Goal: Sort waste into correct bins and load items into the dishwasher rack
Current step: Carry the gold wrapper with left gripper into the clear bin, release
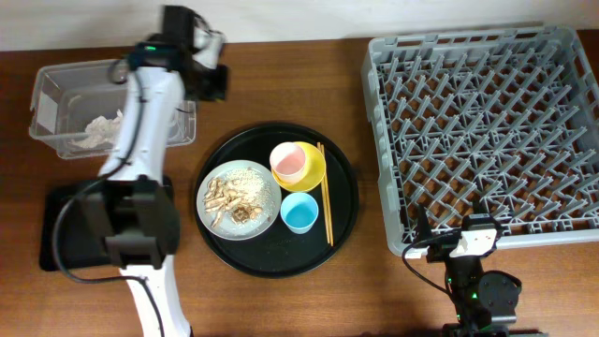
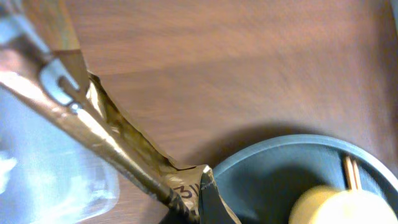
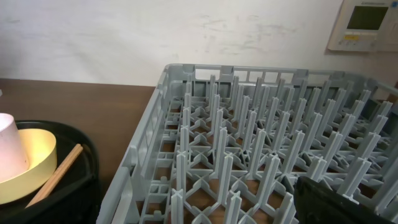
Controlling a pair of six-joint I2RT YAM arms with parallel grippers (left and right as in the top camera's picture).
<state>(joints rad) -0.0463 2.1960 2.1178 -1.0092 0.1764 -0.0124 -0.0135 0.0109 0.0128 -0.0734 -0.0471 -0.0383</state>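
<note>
crumpled napkin [image 1: 96, 129], perhaps paper, in clear tub [image 1: 42, 80]; crumbly bits [image 1: 239, 192] on grey plate [image 1: 270, 213]

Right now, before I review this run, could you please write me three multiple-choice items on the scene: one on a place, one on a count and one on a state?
1. Where does the pink cup sit?
A) in the yellow bowl
B) on the bare table
C) on the grey plate

2. How many cups stand on the round black tray?
A) one
B) two
C) four

3. What does the dishwasher rack hold?
A) nothing
B) the grey plate
C) both cups

Answers:
1 A: the overhead view shows it nested in the bowl.
2 B: only the pink one and the light-blue cup are there.
3 A: no dishes show among its pegs in the overhead or right wrist view.
</note>
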